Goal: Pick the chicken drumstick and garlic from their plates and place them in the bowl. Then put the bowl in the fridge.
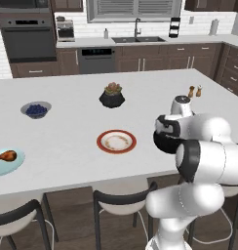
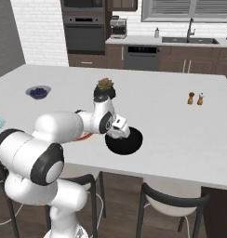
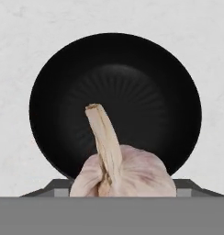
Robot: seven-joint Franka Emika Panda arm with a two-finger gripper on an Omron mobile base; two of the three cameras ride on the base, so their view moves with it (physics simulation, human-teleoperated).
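On the white island counter [image 1: 67,141], going left to right in the left base view, a pale blue plate [image 1: 6,163] sat at the near left edge with the chicken drumstick [image 1: 6,156] lying on it. At about one o'clock from it stood a grey bowl of blueberries [image 1: 35,109]. Farther right lay the cream plate with the orange-red rim [image 1: 116,141], bare of food, and at twelve o'clock from that plate stood the black succulent pot [image 1: 111,96]. The salt and pepper shakers [image 1: 194,91] stood close together at the far right.

The arm's white links blocked most of the black bowl [image 1: 162,142] in that view; a dark arc of it showed just right of the rimmed plate. In the right base view the bowl [image 2: 129,142] lay open near the counter's front edge, with the gripper [image 2: 119,128] over its left rim.

In the hand view the garlic [image 3: 125,174] was clamped in the fingers, filling the space at six o'clock, its dry stem pointing to twelve o'clock across the bowl [image 3: 114,69] directly beneath. The fingertips themselves showed on either side of the bulb.
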